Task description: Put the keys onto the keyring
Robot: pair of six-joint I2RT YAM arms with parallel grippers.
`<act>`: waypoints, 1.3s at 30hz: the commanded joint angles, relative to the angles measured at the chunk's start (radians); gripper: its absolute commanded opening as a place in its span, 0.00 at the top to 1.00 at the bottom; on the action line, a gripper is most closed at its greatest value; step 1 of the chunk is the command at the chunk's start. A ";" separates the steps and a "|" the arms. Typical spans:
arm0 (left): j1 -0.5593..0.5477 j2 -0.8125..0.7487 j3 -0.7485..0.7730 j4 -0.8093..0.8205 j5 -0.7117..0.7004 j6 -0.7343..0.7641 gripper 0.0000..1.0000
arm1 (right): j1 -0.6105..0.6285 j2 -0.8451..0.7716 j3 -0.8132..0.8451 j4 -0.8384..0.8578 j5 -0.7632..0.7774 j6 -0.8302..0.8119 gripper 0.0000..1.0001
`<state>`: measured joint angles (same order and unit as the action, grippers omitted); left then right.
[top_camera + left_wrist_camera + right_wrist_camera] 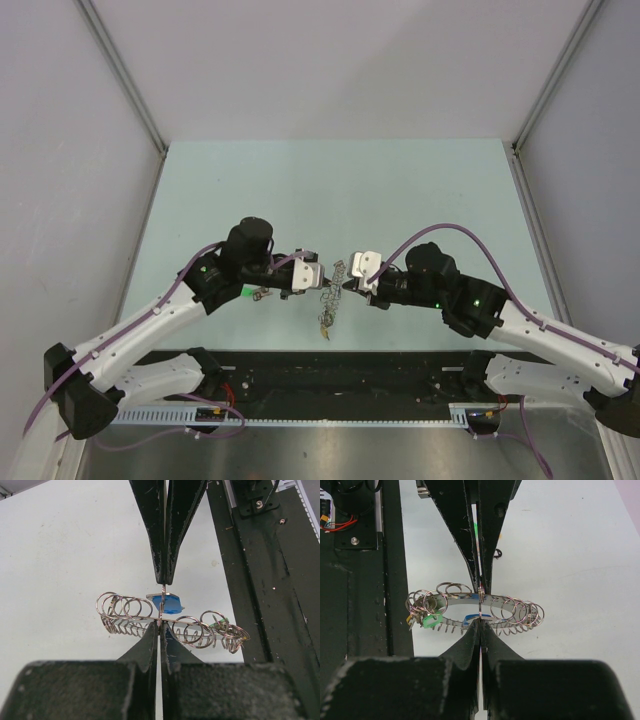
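The keyring, a silver ring fringed with small split rings, hangs between my two grippers above the pale table. My left gripper is shut on one spot of it and my right gripper is shut on nearly the same spot. In the left wrist view my left gripper pinches the keyring, with a blue tag behind. In the right wrist view my right gripper pinches the keyring, which carries green, blue and yellow tags. A thin split ring stands edge-on between both sets of tips. Loose keys with a green tag lie under my left arm.
The black base rail runs along the table's near edge, close below the hanging keys. Grey side walls close in the table on the left and the right.
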<state>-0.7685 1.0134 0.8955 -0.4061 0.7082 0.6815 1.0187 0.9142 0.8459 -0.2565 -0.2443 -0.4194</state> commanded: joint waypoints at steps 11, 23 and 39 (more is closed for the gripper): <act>-0.006 -0.044 -0.010 0.043 0.007 0.027 1.00 | -0.002 -0.026 0.047 0.002 0.020 0.005 1.00; -0.006 -0.027 -0.004 0.047 0.031 0.020 1.00 | -0.002 -0.012 0.047 0.023 0.000 0.005 1.00; -0.006 -0.018 -0.006 0.053 0.033 0.012 1.00 | -0.002 0.000 0.047 0.036 -0.027 0.002 1.00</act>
<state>-0.7685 0.9966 0.8791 -0.3977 0.7033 0.6807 1.0187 0.9165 0.8459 -0.2592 -0.2531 -0.4194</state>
